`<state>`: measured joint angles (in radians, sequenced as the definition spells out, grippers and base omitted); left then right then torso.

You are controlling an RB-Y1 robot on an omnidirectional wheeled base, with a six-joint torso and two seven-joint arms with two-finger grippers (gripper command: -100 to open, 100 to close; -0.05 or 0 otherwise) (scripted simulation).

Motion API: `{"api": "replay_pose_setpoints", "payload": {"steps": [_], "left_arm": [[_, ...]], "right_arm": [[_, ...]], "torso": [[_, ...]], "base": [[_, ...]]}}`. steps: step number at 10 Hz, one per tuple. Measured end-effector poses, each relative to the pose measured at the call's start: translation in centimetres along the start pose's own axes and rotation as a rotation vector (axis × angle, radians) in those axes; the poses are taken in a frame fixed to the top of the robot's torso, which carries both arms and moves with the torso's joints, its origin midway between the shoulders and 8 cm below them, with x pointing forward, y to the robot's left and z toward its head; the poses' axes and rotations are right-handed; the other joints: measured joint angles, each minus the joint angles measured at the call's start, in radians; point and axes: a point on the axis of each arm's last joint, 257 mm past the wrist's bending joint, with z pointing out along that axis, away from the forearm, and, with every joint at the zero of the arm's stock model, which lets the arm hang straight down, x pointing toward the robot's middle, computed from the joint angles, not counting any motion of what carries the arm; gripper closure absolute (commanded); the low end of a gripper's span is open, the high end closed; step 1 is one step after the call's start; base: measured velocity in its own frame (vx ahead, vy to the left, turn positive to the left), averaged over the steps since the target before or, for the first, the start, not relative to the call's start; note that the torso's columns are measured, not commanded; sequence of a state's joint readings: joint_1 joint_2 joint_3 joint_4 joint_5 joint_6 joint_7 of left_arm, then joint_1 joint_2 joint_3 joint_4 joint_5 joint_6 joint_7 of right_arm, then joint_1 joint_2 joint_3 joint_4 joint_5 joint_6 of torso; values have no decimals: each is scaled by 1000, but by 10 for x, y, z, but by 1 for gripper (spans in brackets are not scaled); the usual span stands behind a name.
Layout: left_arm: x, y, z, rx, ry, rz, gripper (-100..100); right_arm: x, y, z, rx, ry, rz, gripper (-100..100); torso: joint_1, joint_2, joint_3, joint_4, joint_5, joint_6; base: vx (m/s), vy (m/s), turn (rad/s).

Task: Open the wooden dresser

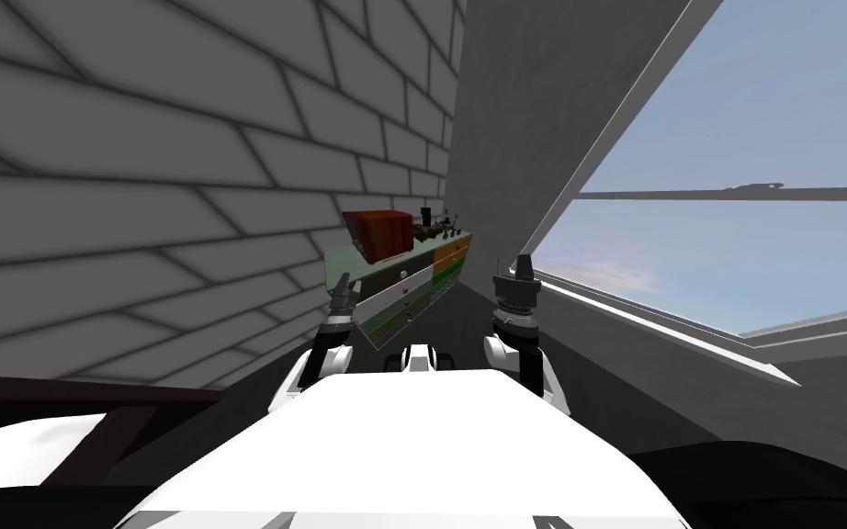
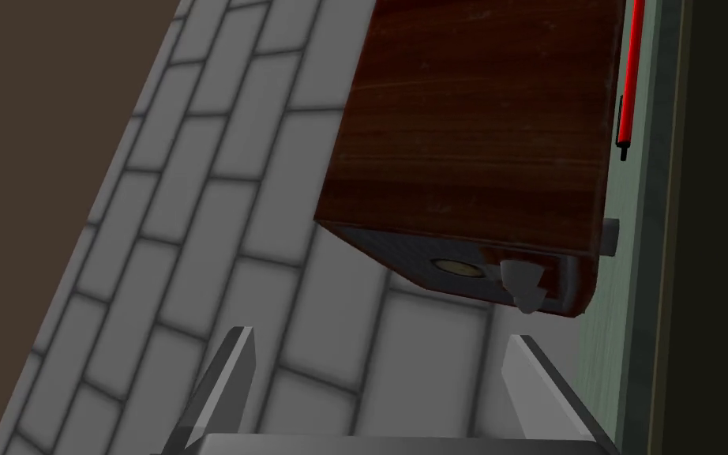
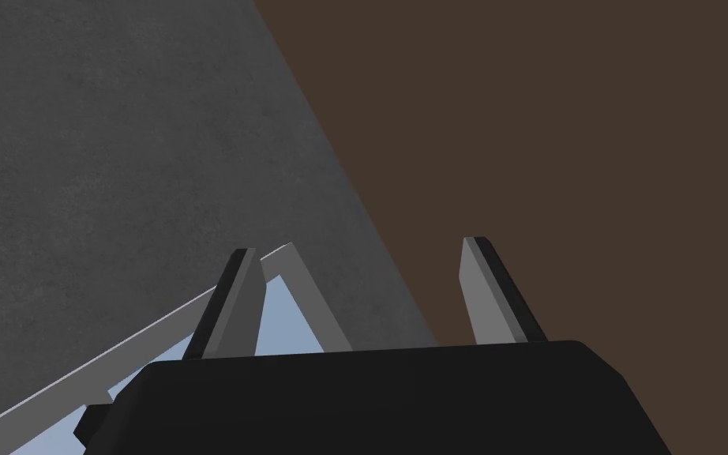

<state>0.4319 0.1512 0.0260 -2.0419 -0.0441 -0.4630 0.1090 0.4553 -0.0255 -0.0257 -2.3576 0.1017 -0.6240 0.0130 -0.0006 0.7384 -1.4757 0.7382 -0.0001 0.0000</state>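
Dresser (image 1: pixel 405 283) stands vs. the brick wall (image 1: pixel 137 184), long axis running away along it, drawer fronts facing the room. L gripper (image 1: pixel 345 292) is nearer, at its near end, fingers wide, empty. Brown box (image 2: pixel 473 118) on the top's near end. R gripper (image 1: pixel 516 273) also wide, well apart.

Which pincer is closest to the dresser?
The left pincer, right by the near end of the dresser; the right pincer stands apart, over by the window.
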Motion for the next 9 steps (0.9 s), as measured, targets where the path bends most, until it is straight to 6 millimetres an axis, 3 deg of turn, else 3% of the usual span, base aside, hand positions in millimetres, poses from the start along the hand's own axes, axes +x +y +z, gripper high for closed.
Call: {"api": "replay_pose_setpoints", "payload": {"steps": [9], "left_arm": [[-39,79,-29,-159,-69,18,-100]], "right_arm": [[0,0,0,0,0,0,0]], "torso": [[-1,0,0,0,0,0]], "base": [[124,-130,67]]}}
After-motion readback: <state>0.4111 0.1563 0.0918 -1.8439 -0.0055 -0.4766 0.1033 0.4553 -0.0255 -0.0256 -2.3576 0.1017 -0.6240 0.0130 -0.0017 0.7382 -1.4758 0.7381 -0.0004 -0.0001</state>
